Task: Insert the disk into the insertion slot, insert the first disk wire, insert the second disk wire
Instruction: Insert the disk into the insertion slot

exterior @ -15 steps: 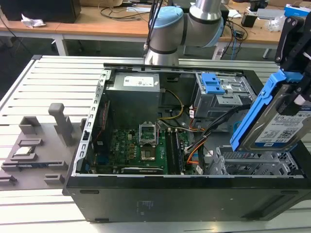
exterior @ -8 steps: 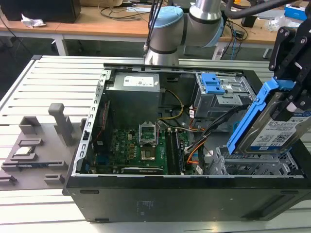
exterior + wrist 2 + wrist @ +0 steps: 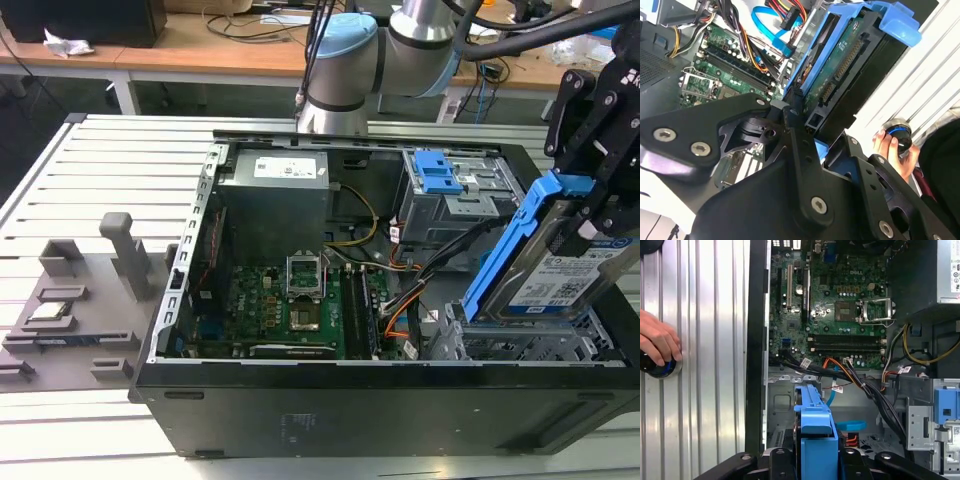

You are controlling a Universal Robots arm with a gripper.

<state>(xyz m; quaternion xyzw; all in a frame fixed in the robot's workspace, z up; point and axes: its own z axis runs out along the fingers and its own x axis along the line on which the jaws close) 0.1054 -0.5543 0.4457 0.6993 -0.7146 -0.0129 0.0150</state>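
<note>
First step in hand: insertion. Gripper (image 3: 592, 222) clenched on disk (image 3: 572, 278), holding it tilted just above insertion slot (image 3: 500, 346), at exterior view's right, near side of computer case (image 3: 350, 410). Not seated yet. By my reckoning, seating calls for squaring disk with slot mouth.

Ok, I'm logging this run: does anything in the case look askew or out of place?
Yes: the disk sits steeply tilted in the gripper, its lower end at the insertion slot, not seated. Also, a person's hand rests on a round knob on the table beside the case.
</note>
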